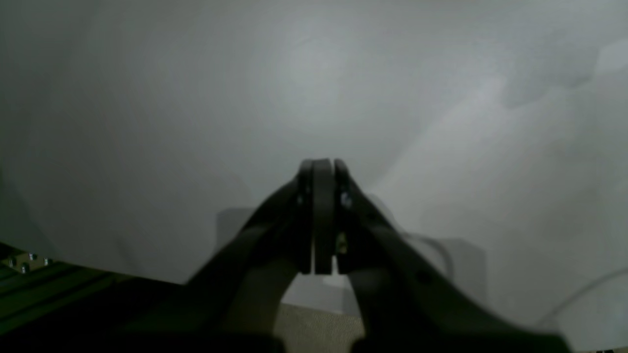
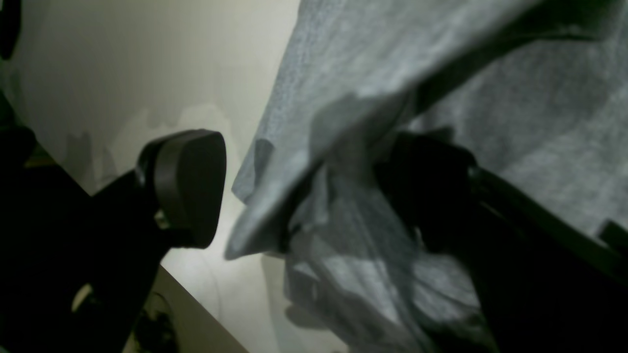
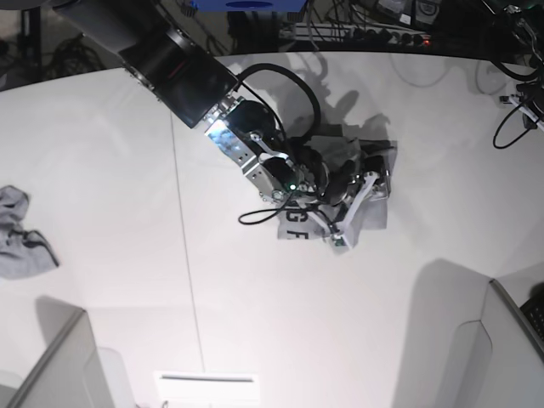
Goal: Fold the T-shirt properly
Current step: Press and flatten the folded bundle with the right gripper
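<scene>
The heather-grey T-shirt (image 3: pixel 367 212) lies bunched up on the white table (image 3: pixel 110 144) a little right of centre, with black lettering showing at its front edge (image 3: pixel 296 223). My right gripper (image 3: pixel 344 189) is down in the bunch. In the right wrist view the right gripper (image 2: pixel 304 196) is open, its fingers (image 2: pixel 189 186) wide apart, with folds of the shirt (image 2: pixel 353 88) between them and draped over the right-hand finger. My left gripper (image 1: pixel 324 169) is shut and empty over bare white table; that arm shows at the back right edge of the base view.
A small grey cloth with dark trim (image 3: pixel 21 234) lies at the table's left edge. Grey box corners stand at the front left (image 3: pixel 68 365) and front right (image 3: pixel 510 340). Cables (image 3: pixel 510 119) of my left arm show at the back right.
</scene>
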### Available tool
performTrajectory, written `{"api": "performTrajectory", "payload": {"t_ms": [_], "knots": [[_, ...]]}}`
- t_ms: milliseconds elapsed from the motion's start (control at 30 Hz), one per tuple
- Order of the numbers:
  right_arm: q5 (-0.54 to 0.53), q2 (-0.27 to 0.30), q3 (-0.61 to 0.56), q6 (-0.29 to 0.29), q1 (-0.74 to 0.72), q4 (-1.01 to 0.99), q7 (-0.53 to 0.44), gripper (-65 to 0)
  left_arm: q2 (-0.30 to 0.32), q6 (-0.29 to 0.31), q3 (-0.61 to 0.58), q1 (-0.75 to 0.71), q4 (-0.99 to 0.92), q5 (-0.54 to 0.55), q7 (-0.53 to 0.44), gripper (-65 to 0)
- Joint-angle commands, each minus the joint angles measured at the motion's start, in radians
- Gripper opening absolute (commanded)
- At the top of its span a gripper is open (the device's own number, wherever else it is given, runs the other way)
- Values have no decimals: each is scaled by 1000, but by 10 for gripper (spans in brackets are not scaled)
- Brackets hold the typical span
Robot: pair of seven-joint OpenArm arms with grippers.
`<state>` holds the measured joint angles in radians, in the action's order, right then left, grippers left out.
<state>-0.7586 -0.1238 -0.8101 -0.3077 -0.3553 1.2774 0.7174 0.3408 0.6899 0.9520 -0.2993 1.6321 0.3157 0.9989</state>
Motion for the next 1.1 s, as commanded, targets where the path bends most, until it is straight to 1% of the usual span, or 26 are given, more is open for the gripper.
{"api": "performTrajectory", "payload": {"t_ms": [0, 167, 300, 500, 600, 800, 967, 1067], "knots": [[-9, -17, -13, 2, -32, 25, -17, -123, 24, 8, 6, 1, 15, 4, -13, -650], [-9, -18, -41, 2, -38, 74, -15, -149, 24, 8, 6, 1, 15, 4, -13, -650], [-11, -18, -39, 2, -50, 110, -12, -149, 27, 8, 6, 1, 15, 4, -13, -650], [-11, -26, -45, 2, -61, 100, -11, -149, 25, 8, 6, 1, 15, 4, -13, -650], [-11, -26, -102, 2, -75, 98, -18, -149, 25, 8, 6, 1, 15, 4, -13, -650], [-16, -32, -150, 2, -77, 104, -20, -149, 24, 8, 8, 22, 15, 4, -13, -650], [-141, -30, -216, 2, -81, 160, -48, -147, 22, 8, 6, 28, 17, 4, -13, -650], [-155, -30, -234, 2, -86, 219, -43, -147, 22, 8, 5, 47, 17, 4, -13, -650]]}}
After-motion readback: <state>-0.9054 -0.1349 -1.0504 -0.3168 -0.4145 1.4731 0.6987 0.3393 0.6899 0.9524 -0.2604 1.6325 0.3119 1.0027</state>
